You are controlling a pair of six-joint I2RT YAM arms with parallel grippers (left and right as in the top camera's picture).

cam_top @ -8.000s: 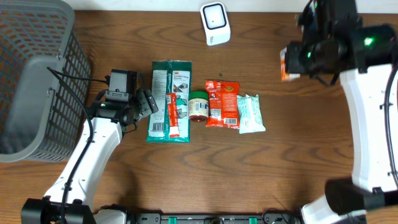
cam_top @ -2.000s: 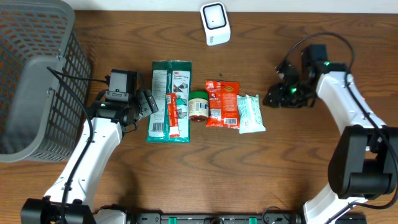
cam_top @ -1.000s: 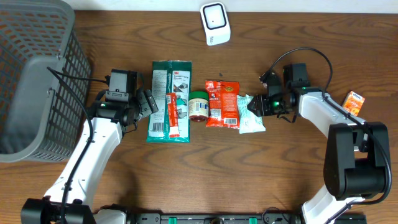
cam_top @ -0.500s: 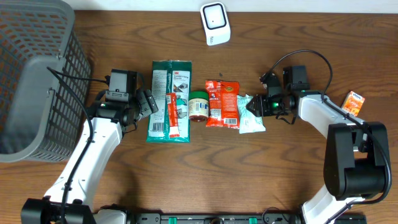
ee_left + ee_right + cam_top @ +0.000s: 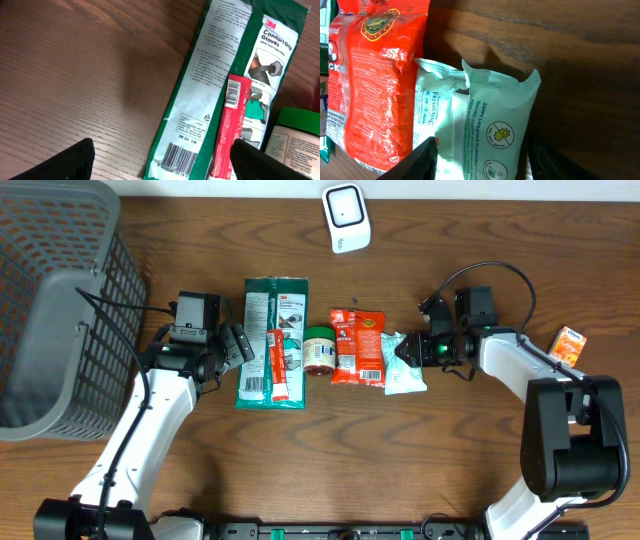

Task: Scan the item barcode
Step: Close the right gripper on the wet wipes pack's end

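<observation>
At the right end of the item row: right gripper point(image 5: 408, 351) astride the wipes pack point(image 5: 404, 370).
Its jaws stand partly apart with the pack's upper end between them; whether they pinch it I cannot tell. The pack lies flat on the table point(image 5: 300, 460), beside the red snack bag point(image 5: 357, 347), well apart from the scanner point(image 5: 346, 218). The left gripper point(image 5: 243, 344) gapes wide beside the glove packet point(image 5: 272, 330).

Scanner point(image 5: 346, 218) behind snack pack point(image 5: 357, 348); basket point(image 5: 50, 300) far left; box point(image 5: 568, 344) far right.
</observation>
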